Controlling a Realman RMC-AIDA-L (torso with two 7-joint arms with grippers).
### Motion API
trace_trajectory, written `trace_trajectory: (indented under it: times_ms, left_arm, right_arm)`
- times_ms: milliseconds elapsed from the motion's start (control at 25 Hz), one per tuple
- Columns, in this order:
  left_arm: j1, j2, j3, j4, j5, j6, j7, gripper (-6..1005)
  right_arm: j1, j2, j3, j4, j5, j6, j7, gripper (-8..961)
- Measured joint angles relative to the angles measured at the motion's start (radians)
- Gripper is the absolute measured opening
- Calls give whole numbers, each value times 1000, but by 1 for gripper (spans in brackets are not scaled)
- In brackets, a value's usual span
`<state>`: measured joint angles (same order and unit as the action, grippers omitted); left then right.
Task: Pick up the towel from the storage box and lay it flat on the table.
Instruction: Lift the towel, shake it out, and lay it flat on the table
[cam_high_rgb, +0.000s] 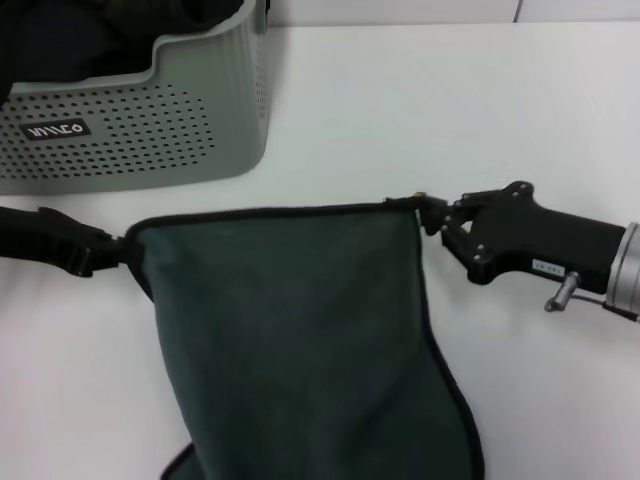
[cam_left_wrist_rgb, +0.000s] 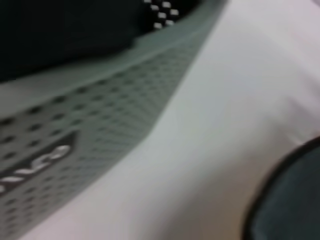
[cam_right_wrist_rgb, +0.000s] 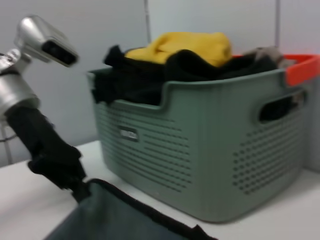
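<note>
The dark green towel (cam_high_rgb: 300, 330) with black edging hangs stretched between my two grippers over the white table (cam_high_rgb: 450, 110), its lower part running out of the head view's bottom edge. My left gripper (cam_high_rgb: 118, 250) is shut on its left top corner. My right gripper (cam_high_rgb: 425, 212) is shut on its right top corner. The pale grey-green storage box (cam_high_rgb: 150, 120) stands behind, at the far left. The right wrist view shows the box (cam_right_wrist_rgb: 210, 150), the towel's top edge (cam_right_wrist_rgb: 125, 215) and the left gripper (cam_right_wrist_rgb: 75, 185). The left wrist view shows the box wall (cam_left_wrist_rgb: 100, 130) and a towel corner (cam_left_wrist_rgb: 290, 200).
More cloths, yellow (cam_right_wrist_rgb: 180, 45) and black (cam_right_wrist_rgb: 135, 75), fill the box. An orange thing (cam_right_wrist_rgb: 302, 67) sits at the box's far rim. The left arm's wrist camera (cam_right_wrist_rgb: 45, 42) rises beside the box.
</note>
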<state>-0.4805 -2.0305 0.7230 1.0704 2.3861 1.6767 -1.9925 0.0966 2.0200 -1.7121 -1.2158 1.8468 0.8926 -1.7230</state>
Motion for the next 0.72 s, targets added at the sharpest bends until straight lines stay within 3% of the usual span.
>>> trace_trajectory:
  times_ms: [280, 720]
  left_arm:
    - [0, -6, 0, 9, 44, -73, -15, 79]
    - [-49, -1, 0, 4, 66, -134, -15, 82]
  right_arm:
    - [17, -1, 14, -3, -9, -81, -13, 30]
    - [130, -2, 6, 87, -24, -135, -12, 32]
